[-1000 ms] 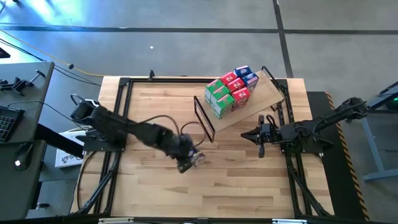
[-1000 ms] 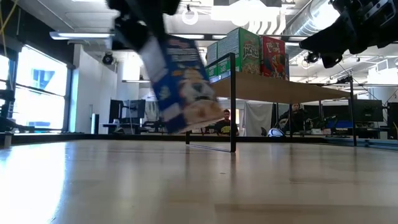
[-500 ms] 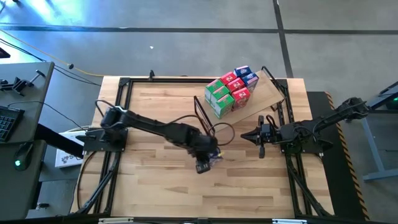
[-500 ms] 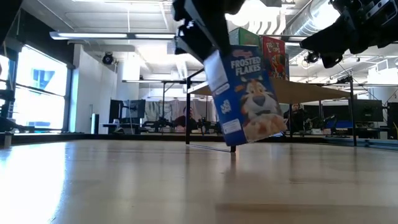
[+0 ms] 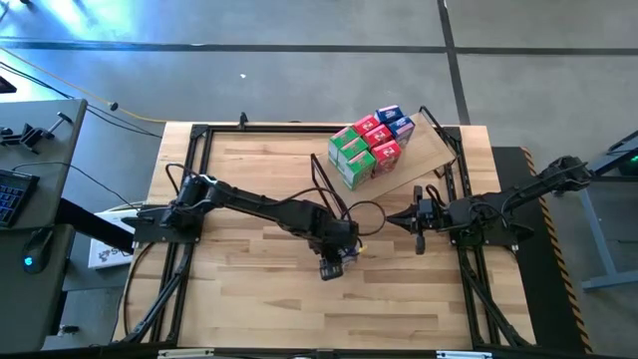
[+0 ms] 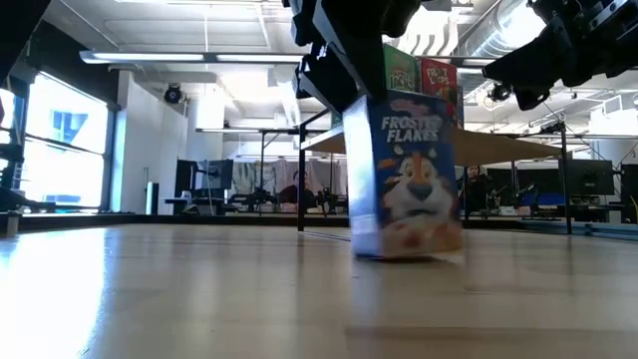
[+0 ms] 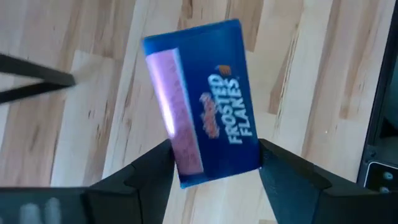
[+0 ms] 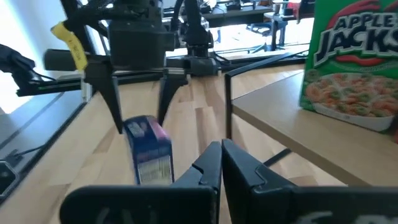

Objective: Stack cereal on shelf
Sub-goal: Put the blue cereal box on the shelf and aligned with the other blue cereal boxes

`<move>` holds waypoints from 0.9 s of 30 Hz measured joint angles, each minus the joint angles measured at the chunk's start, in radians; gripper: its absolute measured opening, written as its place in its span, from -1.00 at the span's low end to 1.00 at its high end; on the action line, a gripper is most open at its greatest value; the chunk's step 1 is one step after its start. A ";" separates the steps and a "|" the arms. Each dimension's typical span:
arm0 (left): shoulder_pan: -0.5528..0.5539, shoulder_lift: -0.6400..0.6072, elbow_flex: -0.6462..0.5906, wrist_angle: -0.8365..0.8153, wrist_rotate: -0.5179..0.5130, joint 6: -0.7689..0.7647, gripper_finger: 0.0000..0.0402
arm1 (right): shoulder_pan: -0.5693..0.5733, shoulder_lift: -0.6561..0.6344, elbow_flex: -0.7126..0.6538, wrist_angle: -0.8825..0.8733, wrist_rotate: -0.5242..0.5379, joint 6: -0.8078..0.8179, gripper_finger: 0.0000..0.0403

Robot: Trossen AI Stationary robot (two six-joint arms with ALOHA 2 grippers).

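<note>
A blue cereal box [image 6: 409,179] stands upright on the tabletop, near the middle and in front of the shelf. My left gripper [image 7: 216,149] reaches down over its top, one finger on each side of the blue box [image 7: 205,93]. The shelf [image 5: 427,152] is a tilted wooden board on a black wire frame at the far right. Several red, green and blue cereal boxes [image 5: 369,145] stand on it. My right gripper [image 5: 394,217] hangs shut at the right, beside the shelf's near end, touching nothing. My left gripper has the blue box's upper end [image 7: 252,158] between its two fingers, one on each of two opposite sides. The fingers come from above, pointing steeply down. The box stands upright with its bottom [image 6: 409,251] on the tabletop.
The shelf's black wire leg [image 6: 374,165] stands just behind the blue box. A green box [image 8: 351,68] sits at the shelf's near end. Bare tabletop [image 5: 249,299] lies to the left and near side. Black frame rails [image 5: 189,199] run along the table's edges.
My left gripper has carried the blue box toward the table's right edge and down, rolling as it went. The box, which hung tilted and clear of the table, now stands upright with its bottom on the wood.
</note>
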State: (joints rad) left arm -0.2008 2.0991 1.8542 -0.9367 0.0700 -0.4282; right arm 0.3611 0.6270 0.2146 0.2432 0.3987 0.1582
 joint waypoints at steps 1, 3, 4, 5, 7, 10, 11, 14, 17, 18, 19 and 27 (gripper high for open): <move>0.000 0.000 0.000 0.004 0.000 0.010 0.09 | 0.000 0.000 0.000 0.001 -0.008 0.006 -1.00; 0.000 -0.003 0.000 0.007 0.000 0.020 0.16 | 0.000 0.000 0.000 0.001 -0.014 0.022 -1.00; 0.000 -0.005 0.000 0.010 -0.001 0.020 0.19 | 0.000 0.000 0.000 0.001 -0.015 0.023 -0.99; 0.002 -0.006 0.000 0.013 -0.001 0.020 0.22 | 0.000 0.000 0.000 0.001 -0.015 0.024 -0.97; 0.003 -0.007 0.000 0.010 -0.001 0.021 0.28 | 0.000 0.000 0.000 0.001 -0.015 0.024 -0.90; 0.001 -0.024 0.000 0.019 -0.001 0.037 0.32 | 0.000 0.001 0.004 -0.001 -0.061 0.055 -0.71; -0.003 -0.037 0.000 0.021 -0.007 0.046 0.32 | 0.000 0.004 0.015 -0.008 -0.086 0.075 -0.64; -0.024 -0.070 -0.005 0.039 -0.040 0.090 0.32 | 0.002 0.033 0.074 -0.025 -0.138 0.114 -0.37; -0.064 -0.105 -0.038 0.080 -0.129 0.149 0.33 | 0.022 0.105 0.150 -0.073 -0.136 0.105 -0.09; -0.079 -0.116 -0.059 0.124 -0.157 0.170 0.33 | 0.033 0.133 0.177 -0.091 -0.130 0.101 0.00; -0.092 -0.127 -0.088 0.153 -0.180 0.184 0.33 | 0.045 0.168 0.201 -0.118 -0.123 0.098 0.07; -0.143 -0.229 -0.422 0.533 -0.283 0.128 0.33 | 0.103 0.460 0.409 -0.258 -0.088 0.179 0.36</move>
State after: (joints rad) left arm -0.3435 1.8699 1.4323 -0.4041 -0.2125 -0.3002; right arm 0.4637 1.0867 0.6241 -0.0152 0.3103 0.3368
